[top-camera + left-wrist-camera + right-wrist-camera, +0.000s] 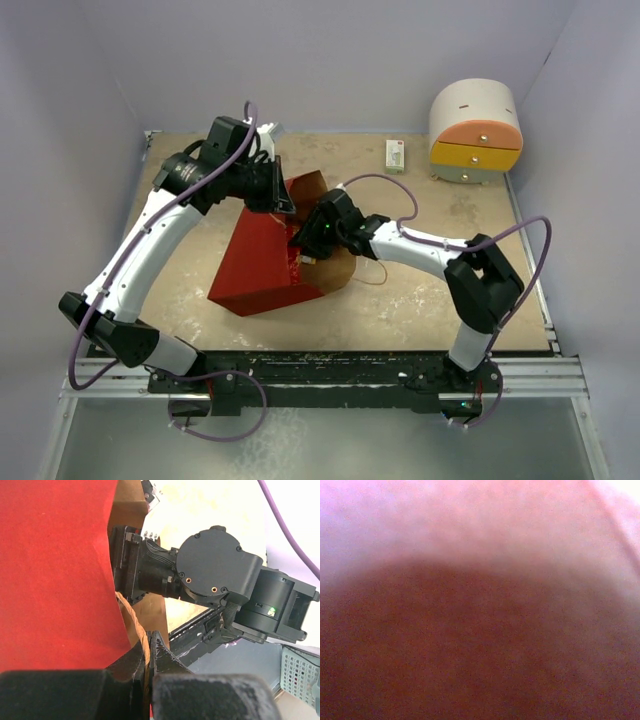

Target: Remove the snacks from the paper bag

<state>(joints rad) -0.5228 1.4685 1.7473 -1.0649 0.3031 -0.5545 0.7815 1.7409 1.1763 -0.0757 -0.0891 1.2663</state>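
The red paper bag lies on its side on the table, its brown-lined mouth facing right. My left gripper is at the mouth's upper edge. In the left wrist view, it is shut on the bag's brown string handle, beside the red bag wall. My right gripper reaches into the mouth with its fingers hidden. The right wrist view shows only blurred red-brown. A shiny red bit shows at the mouth; I cannot tell what it is. No candy bars show.
A white round-topped mini chest with orange and yellow drawers stands at the back right. A small white box lies at the back middle. The bag's other string handle trails on the table right of the mouth. Walls close in at the back, left and right.
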